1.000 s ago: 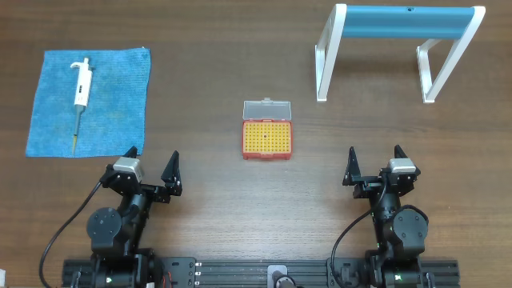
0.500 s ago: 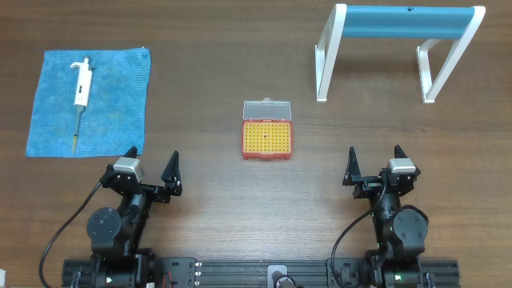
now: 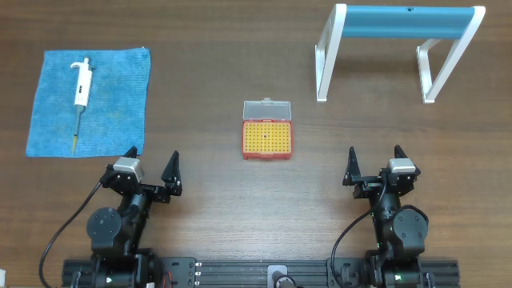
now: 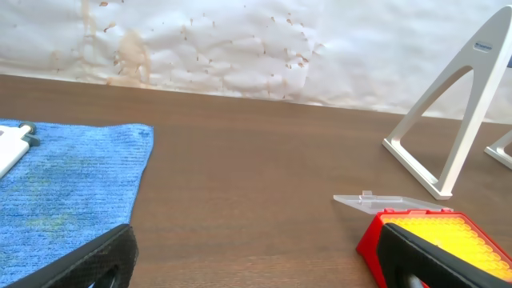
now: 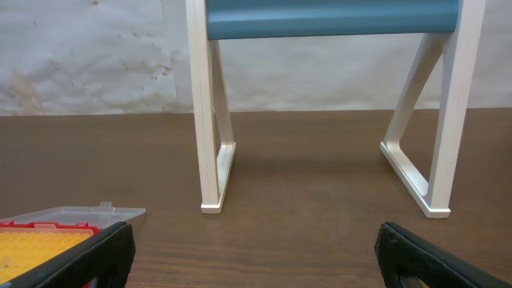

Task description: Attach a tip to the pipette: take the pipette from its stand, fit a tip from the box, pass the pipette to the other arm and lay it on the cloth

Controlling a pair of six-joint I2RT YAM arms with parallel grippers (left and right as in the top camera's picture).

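Pipette, white-bodied and carrying a slender yellowish tip, lies flat on the blue cloth at the far left of the worktop, its head toward the far edge and its tip toward the arms. We see the pipette resting wholly within the cloth's border, touched by neither arm. The tip box, red with a yellow rack and its clear lid folded back, stands near the middle of the worktop, well apart from the cloth. The stand, a blue bar on white legs at the far right, carries nothing.

The left pincer rests just beside the near corner of the cloth, its fingers spread and released, grasping nothing. The right pincer rests at the near right, likewise spread and released.

Compared with the frames of the preceding second, we find no displacement of pipette, box, stand or either arm. We judge from this stillness, together with the bare stand and the tipped pipette on the cloth, that every step of the task is done and both arms are parked.
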